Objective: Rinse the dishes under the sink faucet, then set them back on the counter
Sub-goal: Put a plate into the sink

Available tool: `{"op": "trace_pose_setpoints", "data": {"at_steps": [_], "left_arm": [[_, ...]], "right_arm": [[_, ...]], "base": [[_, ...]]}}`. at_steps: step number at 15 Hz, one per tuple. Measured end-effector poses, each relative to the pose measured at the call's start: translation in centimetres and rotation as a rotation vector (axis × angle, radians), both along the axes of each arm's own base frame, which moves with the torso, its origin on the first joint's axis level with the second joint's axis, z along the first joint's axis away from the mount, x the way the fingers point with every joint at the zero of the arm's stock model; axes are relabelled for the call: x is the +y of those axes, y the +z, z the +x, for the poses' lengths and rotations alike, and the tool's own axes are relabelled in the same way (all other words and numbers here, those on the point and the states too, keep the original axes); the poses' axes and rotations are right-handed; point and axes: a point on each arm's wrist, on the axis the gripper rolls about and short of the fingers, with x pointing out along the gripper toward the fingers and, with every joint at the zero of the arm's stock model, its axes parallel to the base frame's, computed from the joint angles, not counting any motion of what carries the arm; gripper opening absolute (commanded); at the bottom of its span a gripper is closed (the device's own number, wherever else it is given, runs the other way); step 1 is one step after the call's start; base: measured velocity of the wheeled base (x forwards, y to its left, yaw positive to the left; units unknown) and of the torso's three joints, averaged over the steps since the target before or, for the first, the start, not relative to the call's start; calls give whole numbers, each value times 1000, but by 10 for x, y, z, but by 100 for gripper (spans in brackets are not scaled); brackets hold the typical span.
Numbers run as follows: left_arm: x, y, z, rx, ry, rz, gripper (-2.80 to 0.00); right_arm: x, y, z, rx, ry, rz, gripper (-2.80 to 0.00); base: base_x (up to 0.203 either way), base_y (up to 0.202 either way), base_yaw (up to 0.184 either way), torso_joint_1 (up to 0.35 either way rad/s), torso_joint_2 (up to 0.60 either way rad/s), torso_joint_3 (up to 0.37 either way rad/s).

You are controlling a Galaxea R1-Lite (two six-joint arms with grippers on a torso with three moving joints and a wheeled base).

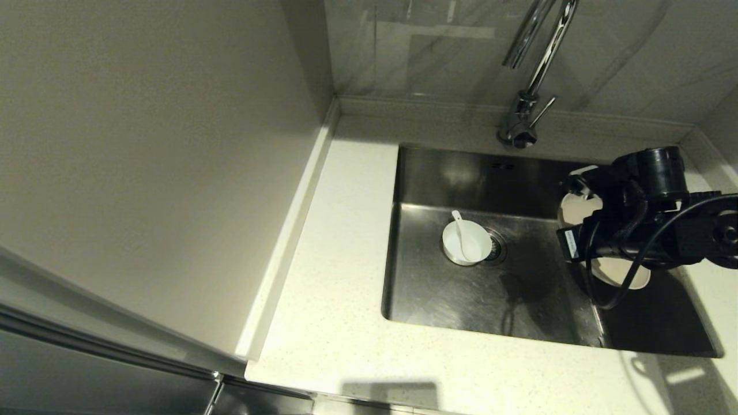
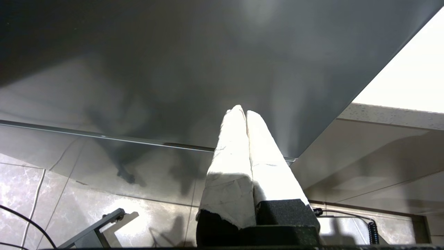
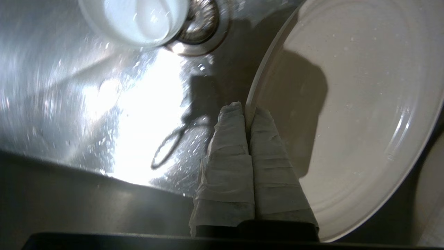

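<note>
**Right gripper clamps the plate over the sink; bowl and spoon sit on the drain**

Head view: The sink fills the centre and right of the frame, sunk into the pale counter. The faucet rises from the counter's back strip at upper centre, its base just behind the basin's far wall and its neck running out of the top of the frame. On the sink floor, at mid-frame, the bowl sits over the left part of the drain, with the spoon lying in it, handle pointing to the upper left. At the right edge the right arm reaches in over the basin's right side. Its black wrist hides the fingers here, but the plate shows above and below it, tilted, held above the sink's right side.

Left wrist view: The left gripper points up at a dark grey panel filling the upper frame. Its two wrapped fingers are pressed together with nothing between them. A strip of counter edge shows at right, and marbled floor tiles lie along the bottom left.

Right wrist view: The right gripper is at lower centre, its wrapped fingers clenched on the plate's raised rim, one finger on each side of the edge. The plate fills the right half of the frame, its inner face toward the camera. At upper left, the bowl rests beside and partly over the drain on the wet, shining sink floor.
</note>
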Motion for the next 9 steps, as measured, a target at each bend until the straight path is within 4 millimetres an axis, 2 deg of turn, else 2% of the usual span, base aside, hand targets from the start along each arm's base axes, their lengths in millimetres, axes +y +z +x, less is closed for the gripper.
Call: {"op": "trace_pose_setpoints", "data": {"at_steps": [5, 9], "left_arm": [[0, 0, 0, 0, 0, 0, -280], [0, 0, 0, 0, 0, 0, -280]], "right_arm": [[11, -27, 15, 81, 114, -136, -280], [14, -42, 39, 67, 156, -250, -280]], "base": [[0, 0, 0, 0, 0, 0], [0, 0, 0, 0, 0, 0]]}}
